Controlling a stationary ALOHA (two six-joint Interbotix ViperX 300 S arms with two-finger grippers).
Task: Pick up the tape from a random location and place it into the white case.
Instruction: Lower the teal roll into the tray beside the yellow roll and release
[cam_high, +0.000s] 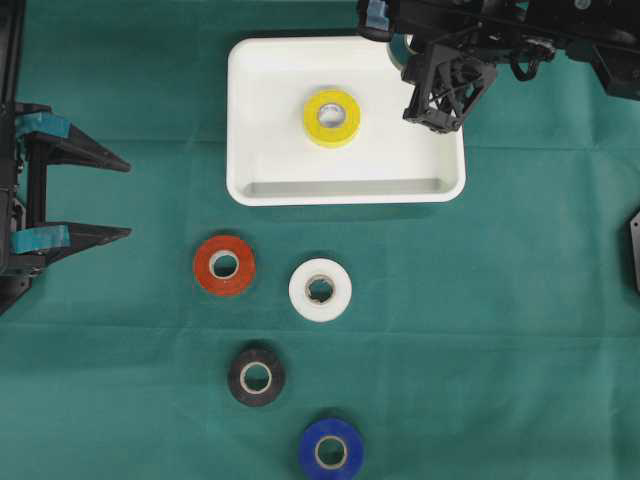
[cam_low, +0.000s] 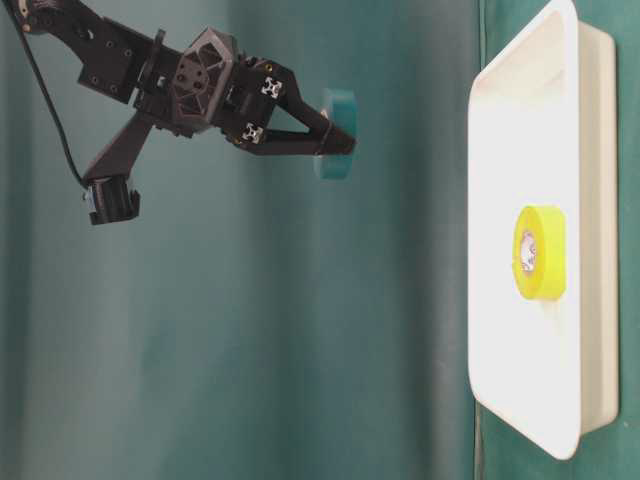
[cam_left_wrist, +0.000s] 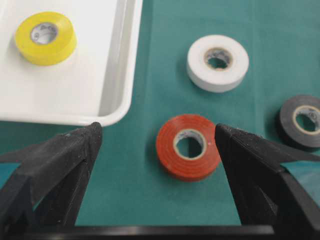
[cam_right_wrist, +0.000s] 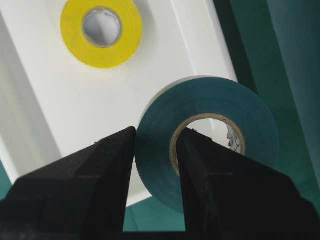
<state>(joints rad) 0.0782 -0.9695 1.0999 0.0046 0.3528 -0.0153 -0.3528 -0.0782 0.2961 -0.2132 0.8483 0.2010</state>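
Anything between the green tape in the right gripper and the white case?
Nothing visible. The right gripper holds the green tape in the air by the white case; only the yellow tape lies inside, leaving bare floor.

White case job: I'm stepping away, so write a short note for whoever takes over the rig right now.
Right gripper: jaws shut on the green tape, held in the air above the white case, near its far right corner.
Left gripper: jaws open, empty, over the cloth by the red tape.
Done: yellow tape lies in the case.
Left: drop the green roll in; then red, white tape, black tape, blue tape on the cloth.
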